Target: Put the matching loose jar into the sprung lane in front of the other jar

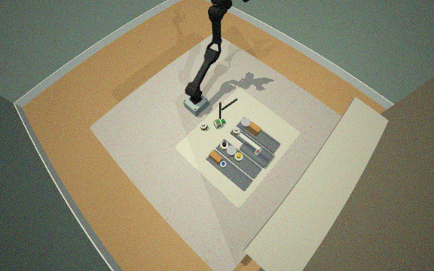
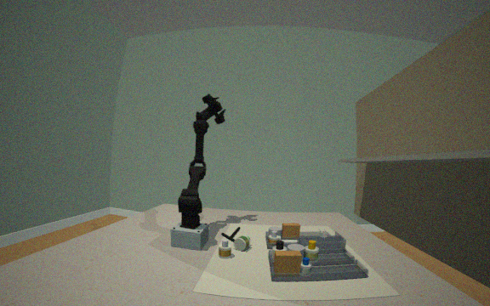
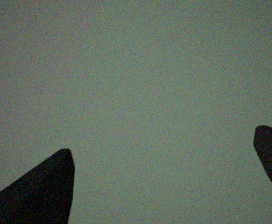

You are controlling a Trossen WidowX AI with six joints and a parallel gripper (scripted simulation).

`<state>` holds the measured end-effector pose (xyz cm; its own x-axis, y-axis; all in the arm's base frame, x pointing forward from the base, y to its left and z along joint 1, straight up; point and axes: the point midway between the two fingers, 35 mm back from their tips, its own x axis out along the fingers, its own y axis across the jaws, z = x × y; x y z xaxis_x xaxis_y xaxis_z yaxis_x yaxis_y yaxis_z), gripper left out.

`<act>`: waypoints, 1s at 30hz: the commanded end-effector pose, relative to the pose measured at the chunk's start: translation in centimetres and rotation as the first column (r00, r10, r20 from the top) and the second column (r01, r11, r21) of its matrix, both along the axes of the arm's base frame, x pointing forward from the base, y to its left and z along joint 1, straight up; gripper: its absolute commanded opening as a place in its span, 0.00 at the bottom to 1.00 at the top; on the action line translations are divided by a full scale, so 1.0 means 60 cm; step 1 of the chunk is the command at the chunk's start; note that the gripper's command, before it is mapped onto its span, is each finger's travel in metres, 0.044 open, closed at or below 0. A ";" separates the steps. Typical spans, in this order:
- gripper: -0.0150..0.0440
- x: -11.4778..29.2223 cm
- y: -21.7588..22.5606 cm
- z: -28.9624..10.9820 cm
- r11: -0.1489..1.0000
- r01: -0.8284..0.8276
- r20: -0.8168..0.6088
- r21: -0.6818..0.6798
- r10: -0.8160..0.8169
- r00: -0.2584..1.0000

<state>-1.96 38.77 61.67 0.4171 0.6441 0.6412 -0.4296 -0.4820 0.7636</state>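
On the counter [image 2: 100, 263], the loose jar [image 2: 225, 249] stands far below the raised claw [image 2: 219, 114], at its 6 o'clock; claw apart, empty.
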 end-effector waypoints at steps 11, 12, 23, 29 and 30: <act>1.00 0.009 -0.225 0.110 0.844 -0.214 -0.103 0.492 0.301 0.948; 1.00 0.013 -0.251 0.117 0.809 -0.230 -0.102 0.541 0.335 0.937; 1.00 0.100 -0.540 0.135 0.245 -0.273 0.053 0.930 0.646 0.761; 1.00 0.170 -0.676 0.092 -0.116 -0.198 0.220 0.973 0.714 0.665; 1.00 0.183 -0.697 0.082 -0.176 -0.180 0.251 0.968 0.716 0.651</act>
<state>6.25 1.89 68.63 0.5702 -0.1370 0.8100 0.3206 -0.8707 -0.3730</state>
